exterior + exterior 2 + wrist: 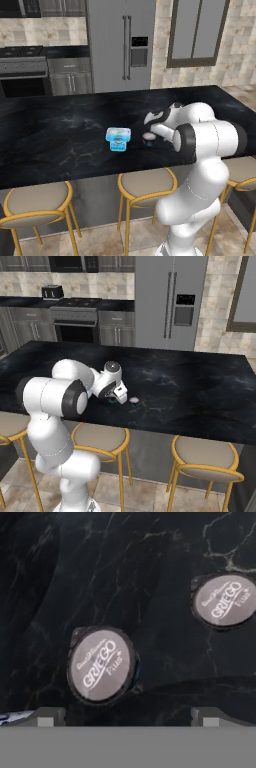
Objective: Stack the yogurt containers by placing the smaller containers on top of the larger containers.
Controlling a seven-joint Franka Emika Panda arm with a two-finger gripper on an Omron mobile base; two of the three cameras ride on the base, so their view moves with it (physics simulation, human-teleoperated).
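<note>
So far nothing is stacked. On the black marble table [60, 135] the light blue yogurt tub [118, 138] stands alone, its top bare, while two round Griego cups [100, 665] [224, 600] sit apart beside it. The arm is bent low over them, the end effector [127, 716] held open and empty above the nearer cup.

Black stone worktop [60, 135] is veined with faint grey-white marbling. Two round dark-bodied cups, one close before the gripper [101, 664] and one further off [224, 600], are topped in pale pinkish-grey with white lettering. Light blue is shown by the squarish tub [118, 138].
</note>
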